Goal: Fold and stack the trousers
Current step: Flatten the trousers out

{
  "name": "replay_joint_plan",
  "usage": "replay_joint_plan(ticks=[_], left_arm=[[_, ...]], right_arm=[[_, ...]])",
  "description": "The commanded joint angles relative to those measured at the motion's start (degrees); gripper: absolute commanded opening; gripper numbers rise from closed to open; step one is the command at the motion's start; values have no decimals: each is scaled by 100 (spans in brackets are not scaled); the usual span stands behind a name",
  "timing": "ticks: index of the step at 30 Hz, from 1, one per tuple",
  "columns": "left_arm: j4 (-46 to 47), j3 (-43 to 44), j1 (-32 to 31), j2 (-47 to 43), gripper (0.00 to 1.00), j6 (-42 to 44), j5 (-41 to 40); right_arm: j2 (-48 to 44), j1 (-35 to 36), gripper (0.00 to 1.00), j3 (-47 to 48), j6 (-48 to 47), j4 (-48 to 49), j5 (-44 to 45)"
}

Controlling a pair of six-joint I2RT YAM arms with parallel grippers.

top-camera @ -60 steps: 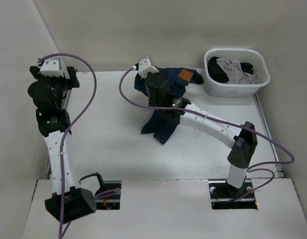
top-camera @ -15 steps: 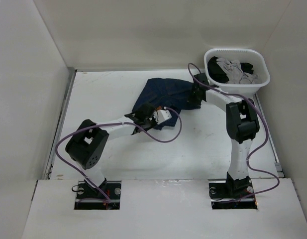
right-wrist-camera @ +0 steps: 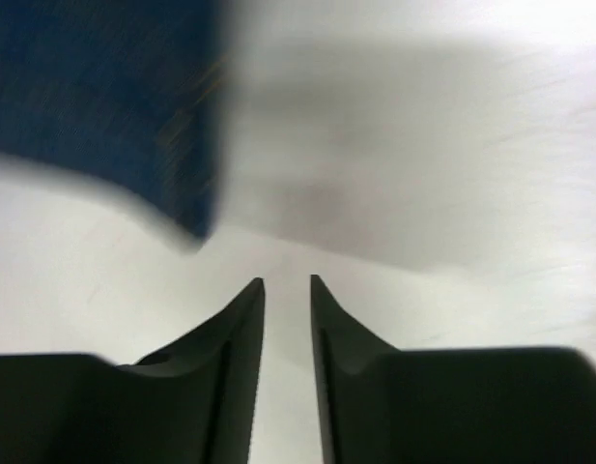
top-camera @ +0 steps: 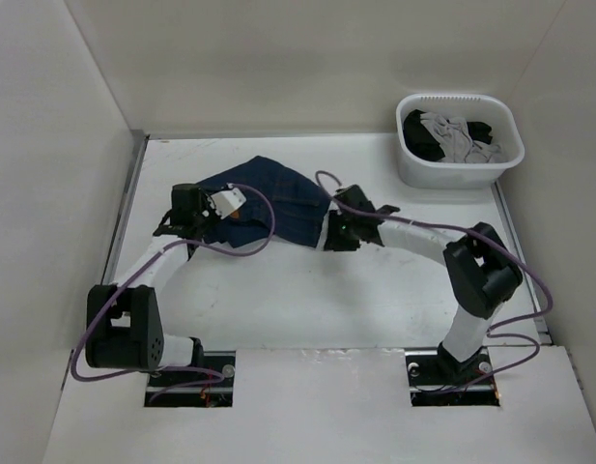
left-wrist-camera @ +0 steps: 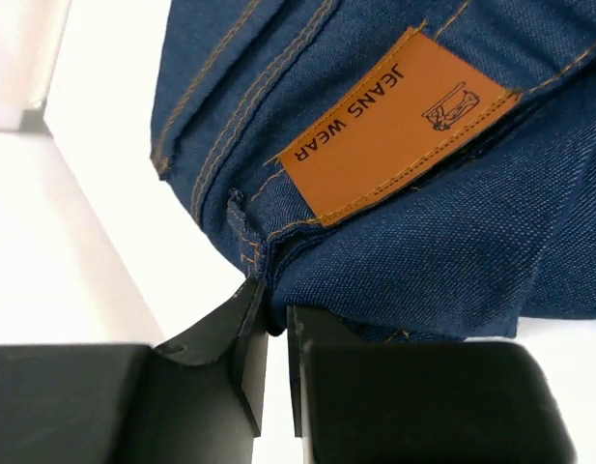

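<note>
Jeans [top-camera: 278, 198] lie left-right; left gripper [left-wrist-camera: 276, 329] pinches their left waistband edge, while right gripper [right-wrist-camera: 287, 290], barely apart and empty, sits just right.

Open table [top-camera: 307, 300] before trousers [top-camera: 278, 198]; basket [top-camera: 459, 172] fills far-right corner.

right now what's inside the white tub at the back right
A heap of grey and black garments lies in the white tub. Its floor, and anything beneath the heap, is covered.
</note>
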Motion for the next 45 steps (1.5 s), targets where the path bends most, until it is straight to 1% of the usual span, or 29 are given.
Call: replay_joint_plan(ticks=[1, 2, 3, 6, 8, 10, 13, 17, 18, 19, 20, 21, 22, 25, 26, 28, 29, 30, 31, 33, 35, 36, 37, 38, 40, 41, 43, 44, 45], left_arm=[[60, 254, 525, 147, 15, 610, 890], [69, 368, 595, 261, 24, 505, 961], [78, 509, 639, 375, 39, 304, 953], [34, 773, 780, 508, 59, -241, 856], [-88, 905, 929, 482, 63, -593, 873], [-482, 1045, 1236, 202, 68, -1084, 1057], [-1018, 1038, 1448, -281, 70, -1472, 1417], [-1625, 967, 1414, -573, 70, -1850, 1611], [-1766, 871, 1309, -608, 70, -1921, 1690], [-1785, 844, 1273, -608, 70, -1939, 1708], [-1812, 714, 1107, -608, 69, -2000, 1709], [-1812, 669, 1045, -608, 69, -2018, 1691], [-1803, 529, 835, -591, 69, -2079, 1656], [-1698, 326, 361, -538, 69, -2229, 1507], [-1654, 308, 254, -521, 69, -2308, 1437], [-1627, 343, 0, -494, 69, -2518, 1218], [-1653, 369, -80, -494, 68, -2554, 1147], [-1688, 387, -142, -511, 68, -2572, 1094], [-1750, 413, -238, -573, 68, -2563, 1032], [-1846, 440, -326, -669, 69, -2502, 1023], [-1978, 457, -380, -749, 69, -2458, 1049], [-2031, 449, -397, -775, 69, -2423, 1084], [-1979, 318, -441, -767, 70, -2249, 1050], [-1866, 238, -459, -706, 70, -2151, 1023], [-1402, 54, -433, -530, 69, -2080, 910], [-1190, 10, -432, -442, 70, -2071, 787], [-654, -43, -441, -188, 70, -2132, 366], [-504, -44, -424, -108, 71, -2176, 259], [-337, -44, -398, -38, 71, -2307, 145]], right_arm=[[-389, 976, 86, 407, -1657, 132, 630], [-232, 1248, 97, 687, -2255, 10, 955], [-83, 1425, 100, 908, -2687, -96, 1150], [506, 1813, 100, 1480, -3910, -255, 1896], [831, 1857, 100, 1691, -4298, -168, 2370], [1278, 1796, 100, 1936, -4685, -45, 2662], [1815, 1559, 100, 2244, -4766, -158, 2611], [2151, 1559, 100, 2483, -4600, -272, 2339], [2160, 1559, 87, 2544, -4529, -316, 2321], [2160, 1559, 83, 2553, -4511, -334, 2312], [2169, 1559, 68, 2614, -4433, -430, 2225], [2186, 1541, 60, 2667, -4397, -518, 2163], [2212, 1489, 42, 2781, -4327, -780, 1997], [2082, 1409, 12, 2782, -3994, -1055, 1680], [1924, 1400, 5, 2738, -3836, -1107, 1505], [1512, 1383, 0, 2685, -3520, -1151, 1172], [1075, 1383, 0, 2738, -3196, -1204, 778], [975, 1383, 0, 2764, -3114, -1213, 652], [364, 1391, 0, 2965, -2661, -1231, -89], [-61, 1392, 0, 3255, -2194, -1222, -656], [-641, 1392, 0, 3764, -1386, -1143, -1403], [-713, 1392, 0, 3827, -1287, -1117, -1484], [-1114, 1392, 0, 3915, -990, -960, -1624], [-1249, 1392, 4, 3803, -969, -941, -1617], [-1347, 1191, 26, 3295, -1004, -976, -1591], [-1321, 1059, 33, 3074, -978, -1028, -1530], [-1154, 839, 52, 2468, -838, -1011, -1171], [-1119, 794, 54, 2344, -776, -959, -1055], [-1066, 707, 60, 2090, -680, -767, -863]])
